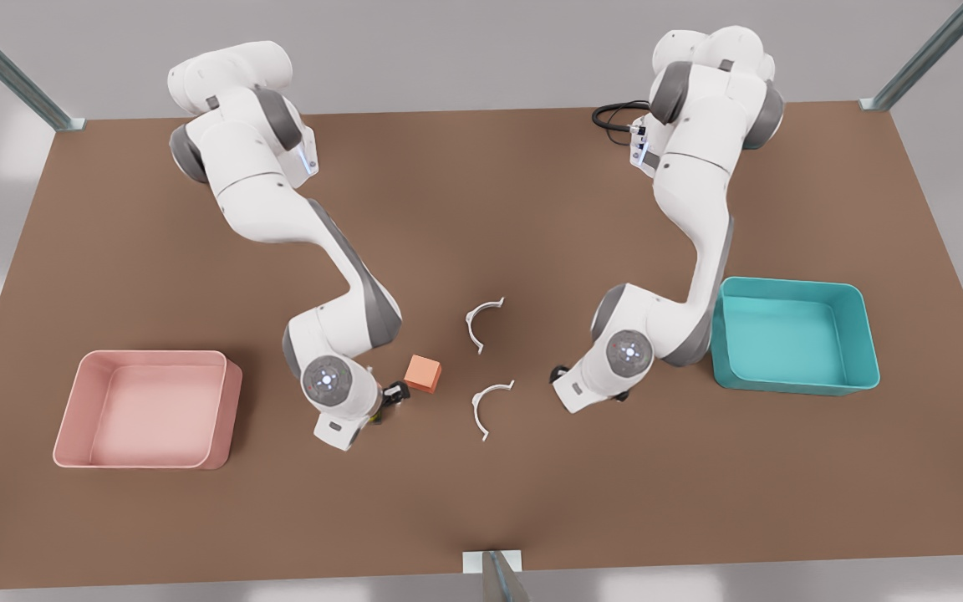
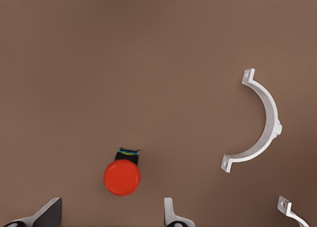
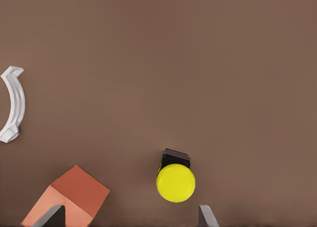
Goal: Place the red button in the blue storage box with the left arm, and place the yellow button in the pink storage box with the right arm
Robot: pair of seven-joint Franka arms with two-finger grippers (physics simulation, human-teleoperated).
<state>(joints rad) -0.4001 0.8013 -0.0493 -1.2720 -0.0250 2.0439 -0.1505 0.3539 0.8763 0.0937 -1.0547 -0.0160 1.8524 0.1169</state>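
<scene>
Your left gripper (image 2: 111,214) hangs spread, the round red button (image 2: 122,177) between its fingertips; the right gripper (image 3: 131,217), likewise spread, straddles the round yellow button (image 3: 175,182). Descend straight, centring each cap (the orange cube (image 3: 69,197) crowds one right finger), then close.

Place: a simulated robot test cell, not a lived-in room
Surface: one plain brown surface (image 1: 481,209), evenly lit and unmarked
Frame: metal struts (image 1: 5,71) at the surface's corners and front edge, against blank grey walls
Machines: two white arms (image 1: 281,209) bolted to the far edge, a black cable (image 1: 611,117) looped by one base
Props: pink storage box (image 1: 147,410), blue storage box (image 1: 795,334), orange cube (image 1: 422,373), two white curved clips (image 1: 481,322), laid out like test pieces
</scene>
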